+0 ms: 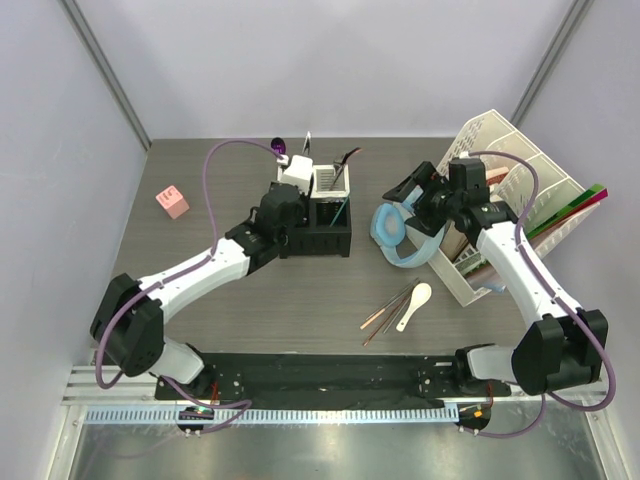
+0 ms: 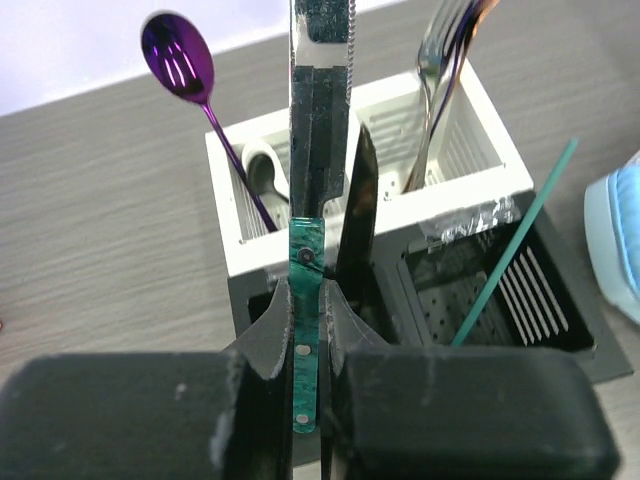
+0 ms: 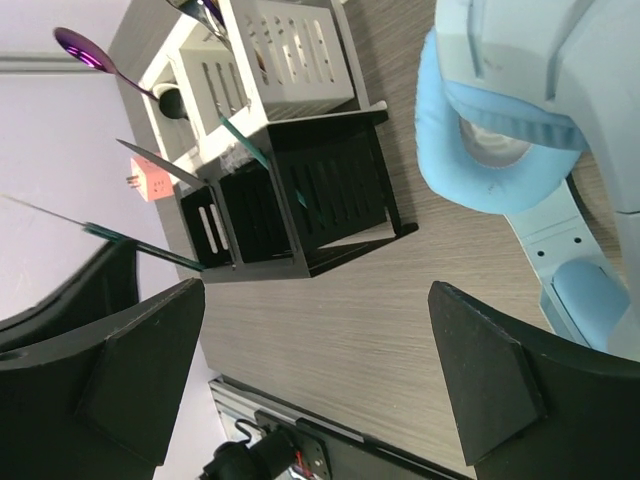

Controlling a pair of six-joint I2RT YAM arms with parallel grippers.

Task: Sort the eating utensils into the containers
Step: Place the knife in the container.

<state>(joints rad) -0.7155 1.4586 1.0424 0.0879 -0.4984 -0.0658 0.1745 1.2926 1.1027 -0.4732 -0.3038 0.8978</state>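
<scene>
Jaws of left gripper (image 2: 305, 350) pinch a flat green-marbled riveted knife (image 2: 306, 262); those of right gripper (image 3: 320, 365) gape empty.

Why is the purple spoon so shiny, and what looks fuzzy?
Left wrist view: light glares off the purple spoon as white streaks; the left jaws nearest the lens look soft. Right wrist view: the right jaws are dark with little detail. Top view: evenly lit.

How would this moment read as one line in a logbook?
left gripper: shut on green-patterned piece at caddy | right gripper: open, empty | table: white spoon, chopsticks unsorted
</scene>
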